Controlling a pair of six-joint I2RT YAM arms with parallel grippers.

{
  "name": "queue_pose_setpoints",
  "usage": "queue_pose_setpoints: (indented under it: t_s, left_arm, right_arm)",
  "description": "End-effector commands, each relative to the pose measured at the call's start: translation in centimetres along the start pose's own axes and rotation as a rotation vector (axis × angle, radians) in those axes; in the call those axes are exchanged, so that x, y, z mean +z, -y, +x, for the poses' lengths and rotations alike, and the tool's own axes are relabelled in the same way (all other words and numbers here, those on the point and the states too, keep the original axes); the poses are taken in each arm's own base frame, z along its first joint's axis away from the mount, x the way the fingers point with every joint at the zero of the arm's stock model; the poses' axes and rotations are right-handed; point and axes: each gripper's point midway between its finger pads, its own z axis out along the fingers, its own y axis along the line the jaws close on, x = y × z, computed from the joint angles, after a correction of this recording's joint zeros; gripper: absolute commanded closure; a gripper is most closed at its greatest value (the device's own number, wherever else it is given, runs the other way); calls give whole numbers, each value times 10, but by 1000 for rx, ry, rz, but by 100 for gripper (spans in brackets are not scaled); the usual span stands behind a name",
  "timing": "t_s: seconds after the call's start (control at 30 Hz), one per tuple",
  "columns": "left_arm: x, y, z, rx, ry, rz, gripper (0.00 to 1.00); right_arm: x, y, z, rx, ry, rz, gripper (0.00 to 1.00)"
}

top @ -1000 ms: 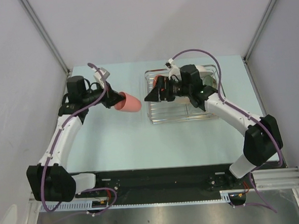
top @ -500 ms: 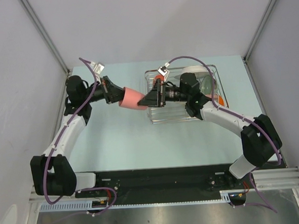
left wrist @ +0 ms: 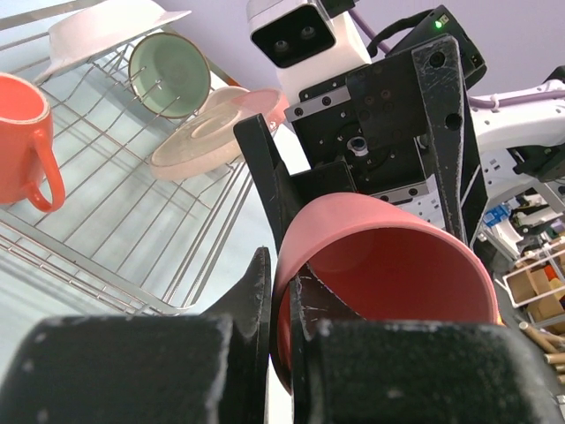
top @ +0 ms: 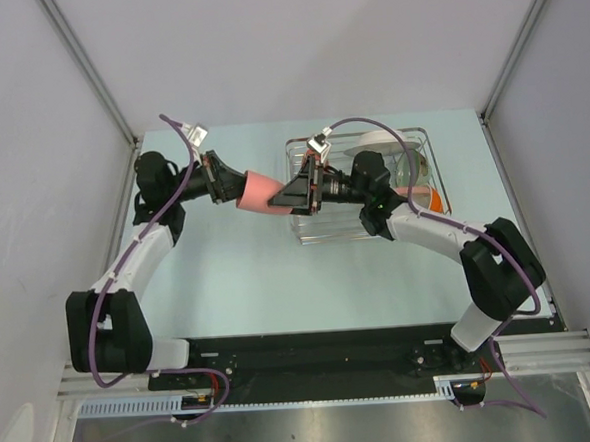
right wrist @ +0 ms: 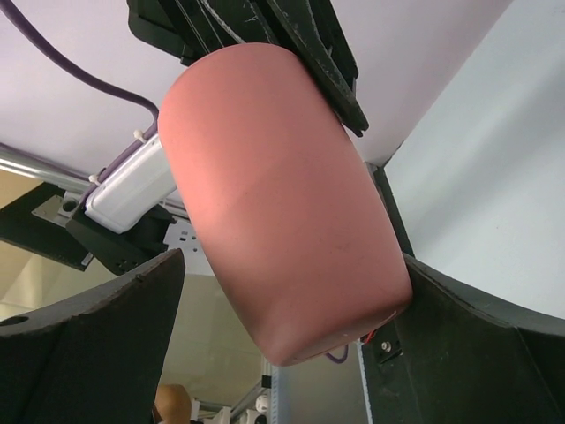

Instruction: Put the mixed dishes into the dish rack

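The small pink cup (top: 256, 191) is held in the air on its side, just left of the dish rack (top: 361, 233). My left gripper (top: 235, 188) is shut on the cup's rim, one finger inside the cup (left wrist: 388, 265) and one outside. My right gripper (top: 286, 197) is open, its fingers on either side of the cup's base (right wrist: 274, 194). The left finger (right wrist: 97, 327) stands clear of the cup; the right one (right wrist: 468, 344) is at its wall. In the rack (left wrist: 132, 221) are the orange mug (left wrist: 22, 132), green bowl (left wrist: 170, 75), cream-and-pink plate (left wrist: 207, 137) and white plate (left wrist: 106, 26).
The rack stands at the back right of the pale table (top: 238, 275). Grey walls close in on the left, right and back. The right arm reaches over the rack towards the left.
The left arm has carried the pink cup to the right, towards the rack. The right gripper has come left out over the rack's edge, and its open fingers now flank the cup's base.
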Motion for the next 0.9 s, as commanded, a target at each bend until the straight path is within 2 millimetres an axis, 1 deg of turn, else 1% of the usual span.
queue_pose_setpoints:
  t_s: [0.0,0.03,0.1,0.13,0.17,0.2,0.23,0.27,0.3,0.33,0.37,0.4,0.43,0.47,0.5,0.57,0.6,0.63,0.67,0.7,0.73,0.77,0.8,0.83,0.87]
  left_arm:
    - [1,-6,-2,19,26,-4,100]
    - [1,-7,-2,19,27,-7,100]
    - [2,-9,4,11,20,-6,100]
    - [3,-10,6,10,19,-8,100]
    - [2,-12,10,-1,14,-12,100]
    - [2,-13,14,2,9,-12,100]
    - [2,-14,16,0,6,-15,100]
    - [2,-17,23,-20,-5,-21,100]
    - [1,-19,26,-6,-13,-24,100]
    - [1,-21,30,-7,-24,-24,100]
    - [0,-23,37,-36,-43,-35,99]
    - [-1,-28,41,-11,-56,-42,97]
    - [-2,-28,43,-6,-68,-44,87]
    - [-4,-31,49,-38,-89,-59,78]
    - [-7,-34,50,-5,-96,-66,64]
    - [-12,-35,49,-8,-101,-90,53]
    - [-17,-41,46,8,-91,-112,38]
    - [-20,-41,43,15,-84,-122,33]
    - [-24,-42,41,19,-77,-133,27]
    - [-27,-44,39,34,-74,-142,21]
    - [-36,-51,34,40,-56,-175,11]
    - [-40,-53,33,35,-55,-194,9]
    - [-46,-60,29,63,-43,-227,5]
    - [-49,-64,27,79,-39,-248,4]
    - [-53,-67,30,60,-47,-275,3]
  right_arm:
    - [6,-23,-4,-46,23,-85,5]
    - [7,-23,-5,-31,25,-100,18]
    - [8,-23,-5,-13,22,-122,32]
    - [9,-24,-6,-20,25,-146,49]
    - [10,-24,-5,6,21,-156,60]
    - [9,-27,-7,-3,26,-172,77]
    - [9,-24,-7,5,23,-171,83]
    - [9,-23,-8,10,24,-169,88]
    - [7,-23,-9,5,25,-168,97]
    - [5,-26,-11,-5,28,-171,100]
    - [4,-28,-12,-12,31,-171,100]
    - [0,-24,-17,-22,40,-152,100]
    - [-3,-24,-20,-32,47,-138,100]
    - [-7,-30,-23,-55,55,-134,100]
    - [-10,-21,-24,-73,54,-87,100]
    - [-23,-17,-36,-121,86,-32,100]
    - [-31,-14,-36,-108,86,25,100]
    - [-40,-11,-45,-190,104,63,100]
    - [-45,-8,-49,-208,119,104,100]
    - [-54,-6,-46,-193,111,157,100]
    - [-59,-3,-47,-212,111,188,100]
    - [-66,-1,-55,-276,128,231,100]
    - [-75,7,-48,-262,105,299,100]
    - [-80,11,-49,-285,102,346,100]
    - [-86,18,-54,-364,106,417,100]
